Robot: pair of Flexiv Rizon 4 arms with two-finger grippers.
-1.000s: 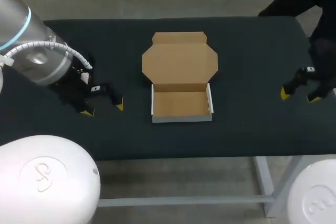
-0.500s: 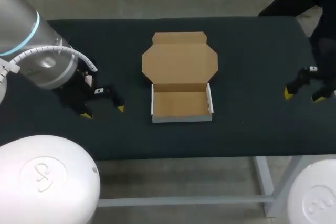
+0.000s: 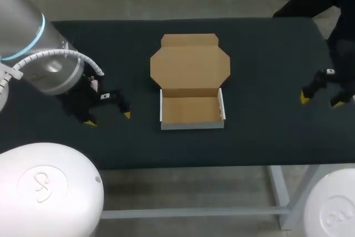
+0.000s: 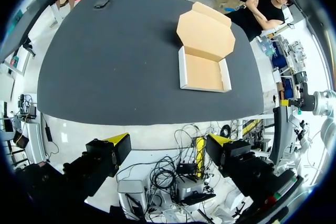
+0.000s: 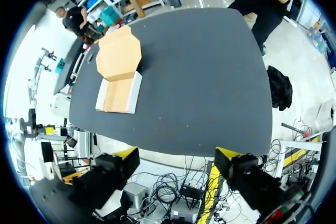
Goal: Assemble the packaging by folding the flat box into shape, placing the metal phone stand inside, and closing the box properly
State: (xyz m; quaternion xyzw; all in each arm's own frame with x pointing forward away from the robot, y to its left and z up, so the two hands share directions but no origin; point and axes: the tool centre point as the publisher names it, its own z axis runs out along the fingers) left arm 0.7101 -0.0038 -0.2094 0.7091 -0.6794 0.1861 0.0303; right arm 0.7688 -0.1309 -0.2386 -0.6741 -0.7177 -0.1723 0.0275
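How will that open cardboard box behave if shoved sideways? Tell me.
The cardboard box looks thin and empty, so probably light and likely to slide on the table rather than tip. Its lid lies flat open, hinged by a fold, so it may flop when lifted.

Head view: fixed high above and behind, facing down on the table [image 3: 266, 131], with the box [image 3: 190, 84] in the middle and most of the top in sight. Left wrist view: well above the table, looking out past the left gripper [image 4: 169, 140] across the top, box far ahead. Right wrist view: likewise high, looking past the right gripper [image 5: 178, 155], box far ahead. Shared by all three: table top and open box.
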